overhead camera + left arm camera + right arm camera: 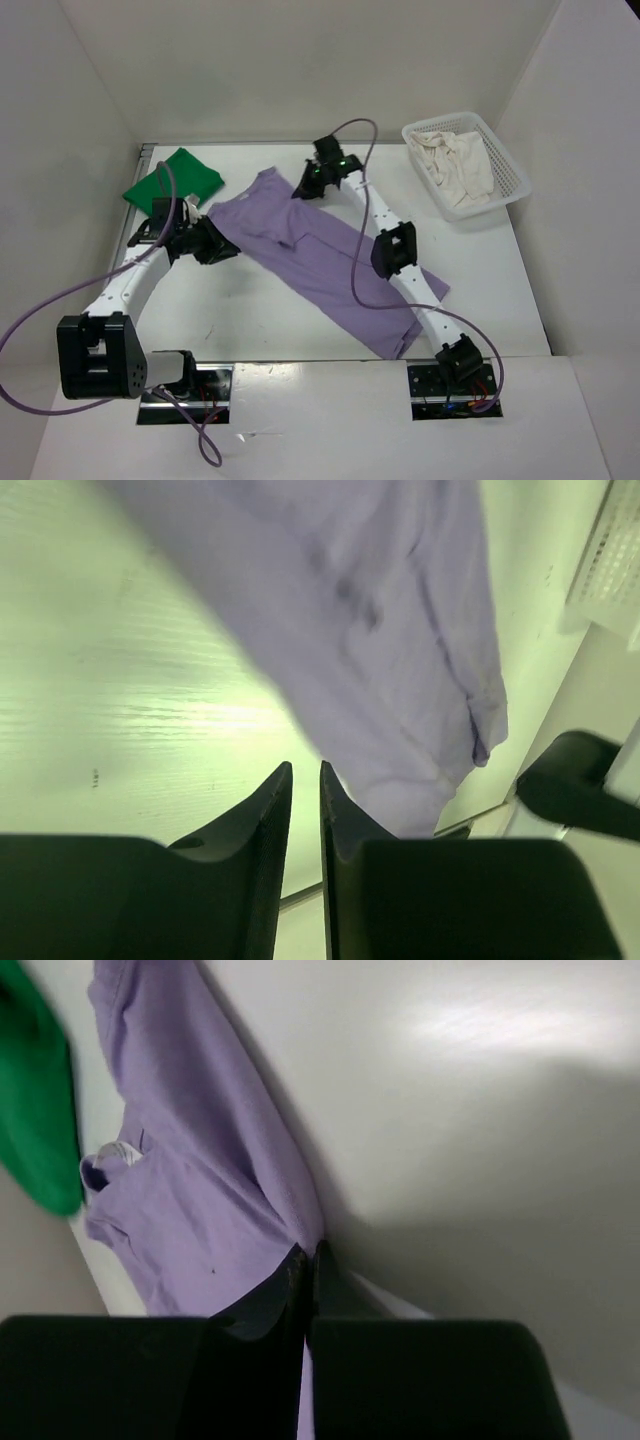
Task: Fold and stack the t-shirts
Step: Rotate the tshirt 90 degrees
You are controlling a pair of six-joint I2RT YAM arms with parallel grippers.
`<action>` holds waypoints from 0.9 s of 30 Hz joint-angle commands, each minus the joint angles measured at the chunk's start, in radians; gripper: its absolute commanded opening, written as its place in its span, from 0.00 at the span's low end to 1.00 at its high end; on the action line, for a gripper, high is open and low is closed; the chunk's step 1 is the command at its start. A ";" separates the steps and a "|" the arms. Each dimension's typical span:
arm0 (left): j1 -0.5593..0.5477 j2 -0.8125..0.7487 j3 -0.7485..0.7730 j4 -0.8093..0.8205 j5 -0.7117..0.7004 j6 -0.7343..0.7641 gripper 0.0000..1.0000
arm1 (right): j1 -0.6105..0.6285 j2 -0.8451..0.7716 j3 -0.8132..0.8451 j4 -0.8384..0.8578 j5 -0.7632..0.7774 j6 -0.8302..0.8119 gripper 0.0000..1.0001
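Observation:
The lavender-purple t-shirt (320, 260) lies spread diagonally across the table, from the far left to the near right. My right gripper (305, 185) is at its far edge, shut on a fold of the purple cloth (200, 1180); the pinch shows in the right wrist view (308, 1250). My left gripper (226, 248) is raised at the shirt's left edge, its jaws a narrow gap apart with nothing between them (305, 767); the purple cloth (380, 630) lies below its right finger. The green t-shirt (175, 180) lies folded at the far left. The cream t-shirt (458, 165) lies crumpled in the basket.
The white mesh basket (505, 150) stands at the far right corner. White walls close in the table on the left, back and right. My right arm (395, 250) stretches over the purple shirt. The green shirt (35, 1110) shows at the left of the right wrist view.

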 commanded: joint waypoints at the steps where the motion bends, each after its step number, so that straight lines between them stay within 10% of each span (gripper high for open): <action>1: -0.051 0.019 0.012 0.037 -0.014 0.004 0.24 | -0.124 -0.080 0.048 -0.088 0.173 0.076 0.02; 5: -0.230 0.074 0.012 0.051 -0.060 -0.040 0.24 | -0.192 -0.098 0.048 -0.120 0.230 0.113 0.26; 17: -0.732 0.295 -0.008 0.232 -0.084 -0.266 0.43 | -0.230 -0.325 0.048 -0.212 0.398 0.025 0.53; 27: -0.939 0.462 0.060 0.411 -0.032 -0.435 0.65 | -0.230 -0.616 -0.020 -0.338 0.452 -0.072 0.59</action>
